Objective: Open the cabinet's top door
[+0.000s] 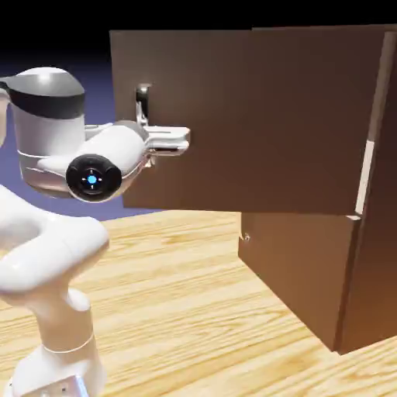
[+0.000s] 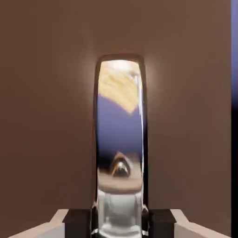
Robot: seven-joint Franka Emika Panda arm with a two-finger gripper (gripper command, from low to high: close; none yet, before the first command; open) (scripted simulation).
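The dark-brown cabinet (image 1: 372,271) stands at the exterior view's right. Its top door (image 1: 256,116) is swung out from the cabinet front, hinged at the right, with its free edge far to the left. The curved metal handle (image 1: 143,99) sits near that free edge. My gripper (image 1: 149,138) reaches level onto the handle and is shut on it. In the hand view the shiny handle (image 2: 120,130) rises large from between the fingertips, my gripper (image 2: 120,224) closed around its lower end. The door's brown wood (image 2: 46,116) fills the rest of that view.
The shorter lower panel (image 1: 298,264) is flush with the cabinet, its small handle (image 1: 244,236) at its left edge. The wooden table (image 1: 178,310) lies under the door and arm. A blue strip of backdrop (image 2: 234,69) shows past the door's edge.
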